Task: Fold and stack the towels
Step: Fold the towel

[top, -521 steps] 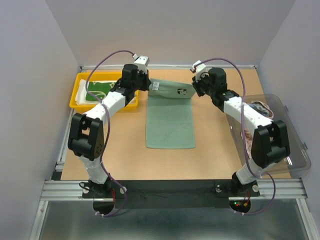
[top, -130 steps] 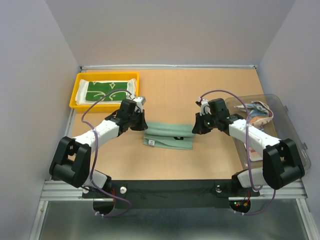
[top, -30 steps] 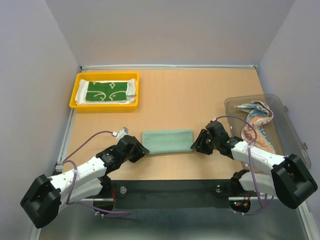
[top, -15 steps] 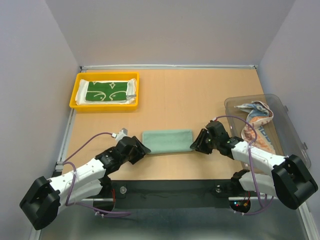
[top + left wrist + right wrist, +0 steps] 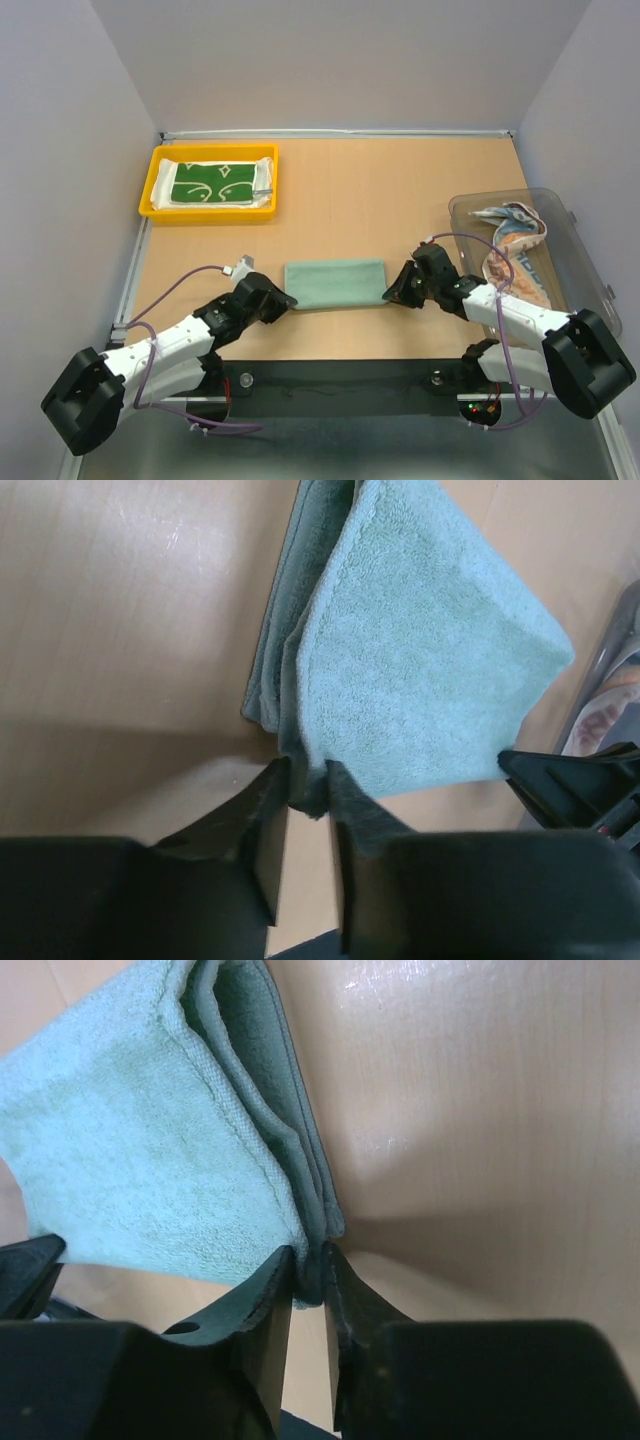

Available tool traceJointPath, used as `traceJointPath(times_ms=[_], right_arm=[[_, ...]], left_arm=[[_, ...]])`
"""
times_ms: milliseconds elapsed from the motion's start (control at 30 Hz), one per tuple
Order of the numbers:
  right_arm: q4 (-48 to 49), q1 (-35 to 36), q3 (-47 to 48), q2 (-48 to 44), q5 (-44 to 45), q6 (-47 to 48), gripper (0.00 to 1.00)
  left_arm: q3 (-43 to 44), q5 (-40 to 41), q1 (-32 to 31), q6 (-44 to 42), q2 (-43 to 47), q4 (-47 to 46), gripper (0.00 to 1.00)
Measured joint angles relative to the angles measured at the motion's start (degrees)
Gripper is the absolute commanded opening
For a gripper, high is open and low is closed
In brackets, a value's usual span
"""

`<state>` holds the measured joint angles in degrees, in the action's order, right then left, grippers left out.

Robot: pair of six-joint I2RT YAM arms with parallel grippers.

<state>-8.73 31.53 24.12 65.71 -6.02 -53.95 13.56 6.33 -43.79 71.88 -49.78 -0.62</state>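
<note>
Left gripper [image 5: 308, 783] pinches the near-left corner of teal towel [image 5: 335, 283], right gripper [image 5: 308, 1262] the near-right | towel folded, middle of table's [image 5: 400, 190] near edge | green towel [image 5: 215, 183] stacked in yellow tray [image 5: 150, 196], far-left corner | printed towel [image 5: 512, 222] left crumpled in clear bin [image 5: 592, 292], right edge

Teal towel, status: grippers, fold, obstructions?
Pinching near corners: left gripper, right gripper. Folded teal towel lies flat. Nothing blocking either arm.

Bare bench [image 5: 400, 190] lies open beyond the folded towel [image 5: 335, 283]. The tray [image 5: 205, 213] blocks the far left corner and the bin [image 5: 590, 280] the right edge. The left arm [image 5: 170, 345] and right arm [image 5: 505, 313] lie low, flanking the towel.
</note>
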Motion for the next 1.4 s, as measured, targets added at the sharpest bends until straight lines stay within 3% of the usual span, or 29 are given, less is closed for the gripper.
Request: traceJointPath(times_ms=[67, 200, 400, 600, 933, 1400], right_arm=[[0.0, 0.0, 0.0, -0.1, 0.0, -0.1, 0.10], [0.1, 0.0, 0.0, -0.9, -0.1, -0.3, 0.01], [-0.3, 0.0, 0.7, -2.5, -0.2, -0.2, 0.01], [-2.2, 0.0, 7.5, -2.1, 1.8, 1.6, 0.01], [-2.4, 0.0, 17.7, 6.0, 5.3, 5.2, 0.01], [-2.5, -1.2, 28.9, 17.6, 8.9, 10.7, 0.01]], left_arm=[[0.0, -0.2, 0.0, 0.0, -0.3, -0.3, 0.10], [0.0, -0.2, 0.0, -0.3, -0.2, -0.4, 0.00], [1.8, 1.3, 0.0, -0.6, 2.9, 4.1, 0.00], [8.5, 3.6, 3.2, -4.5, 4.4, 8.0, 0.00], [16.7, 1.9, 13.8, -14.5, -4.2, 6.9, 0.00], [20.0, -2.7, 18.8, -20.4, -12.0, 3.0, 0.00]])
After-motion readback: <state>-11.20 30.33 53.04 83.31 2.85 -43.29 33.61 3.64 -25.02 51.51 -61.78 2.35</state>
